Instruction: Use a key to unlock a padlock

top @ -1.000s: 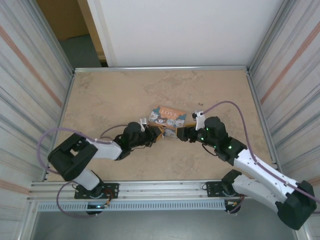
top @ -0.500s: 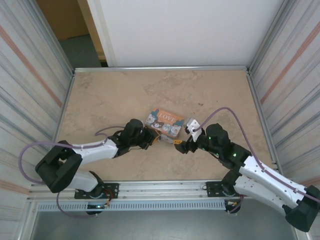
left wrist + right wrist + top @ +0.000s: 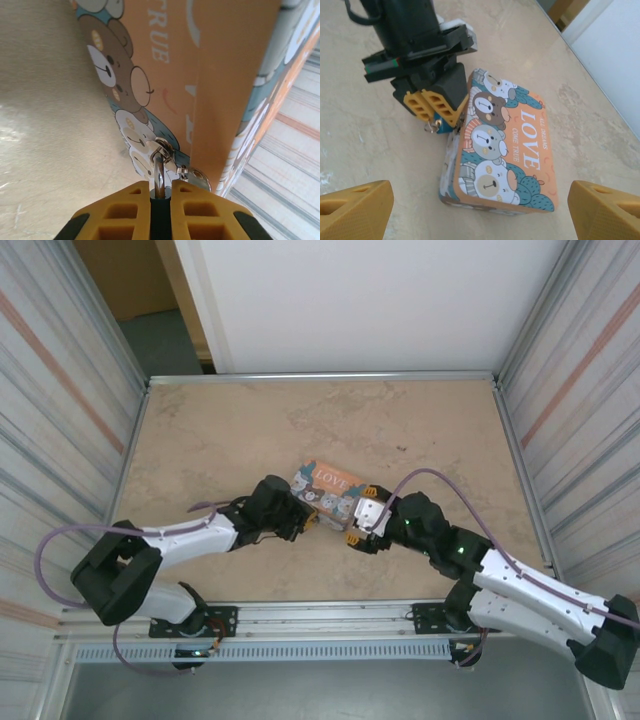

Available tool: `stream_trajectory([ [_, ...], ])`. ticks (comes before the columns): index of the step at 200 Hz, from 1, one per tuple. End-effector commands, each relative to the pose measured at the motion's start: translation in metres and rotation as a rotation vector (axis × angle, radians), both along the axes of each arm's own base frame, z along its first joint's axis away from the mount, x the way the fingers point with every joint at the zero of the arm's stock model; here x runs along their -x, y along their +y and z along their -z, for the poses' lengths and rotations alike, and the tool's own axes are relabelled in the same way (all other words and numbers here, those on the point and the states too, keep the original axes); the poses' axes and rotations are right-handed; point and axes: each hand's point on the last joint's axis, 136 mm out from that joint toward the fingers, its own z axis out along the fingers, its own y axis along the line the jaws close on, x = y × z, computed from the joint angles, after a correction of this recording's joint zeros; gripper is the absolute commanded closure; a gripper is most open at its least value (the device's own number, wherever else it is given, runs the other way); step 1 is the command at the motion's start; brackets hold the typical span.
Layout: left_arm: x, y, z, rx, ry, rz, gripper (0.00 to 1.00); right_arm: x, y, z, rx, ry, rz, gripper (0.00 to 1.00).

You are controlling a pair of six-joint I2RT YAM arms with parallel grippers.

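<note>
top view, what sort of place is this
Likely a robot test cell, not a home: a stone-look tabletop fenced by aluminium rails, striped side panels, and two arms bolted at its near edge.

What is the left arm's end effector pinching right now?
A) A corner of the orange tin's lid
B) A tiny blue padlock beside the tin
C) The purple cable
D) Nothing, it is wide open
B: in the right wrist view the left end effector is closed on the blue padlock at the edge of the tin, and the left wrist view shows the silvery shackle running in between its yellow tips.
</note>
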Motion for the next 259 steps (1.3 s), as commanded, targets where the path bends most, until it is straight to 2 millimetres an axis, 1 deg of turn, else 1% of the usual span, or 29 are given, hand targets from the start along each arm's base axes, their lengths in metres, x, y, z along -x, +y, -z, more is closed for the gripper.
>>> stream_trajectory([
  [1,0.000,0.003,-0.016,0.018,0.008,-0.049,1.00,-0.004,0.002,-0.011,0.064,-0.095,-0.011,0.11],
  [48,0.000,0.001,-0.022,0.003,0.011,-0.029,1.00,-0.001,0.014,0.016,0.162,-0.108,-0.026,0.11],
  [78,0.001,-0.001,-0.022,0.002,0.015,-0.020,1.00,0.001,0.027,0.026,0.165,-0.108,-0.046,0.13],
  [98,0.002,-0.003,-0.023,0.003,0.023,-0.013,1.00,0.000,0.035,0.030,0.169,-0.109,-0.058,0.18],
  [101,0.002,-0.003,-0.023,0.001,0.022,-0.011,1.00,0.000,0.036,0.037,0.190,-0.100,-0.061,0.19],
  [125,0.002,-0.002,-0.022,-0.011,0.028,-0.010,1.00,-0.002,0.041,0.048,0.235,-0.090,-0.073,0.26],
  [155,0.002,-0.007,-0.023,-0.002,0.033,-0.002,1.00,-0.002,0.047,0.053,0.234,-0.093,-0.097,0.34],
  [183,0.002,-0.009,-0.022,0.001,0.034,0.001,1.00,-0.001,0.054,0.061,0.275,-0.084,-0.131,0.43],
  [200,0.003,-0.010,-0.022,0.004,0.034,0.001,1.00,-0.003,0.058,0.062,0.282,-0.088,-0.138,0.48],
  [259,0.003,-0.015,-0.020,0.017,0.037,0.004,1.00,-0.011,0.080,0.059,0.243,-0.100,-0.141,0.55],
])
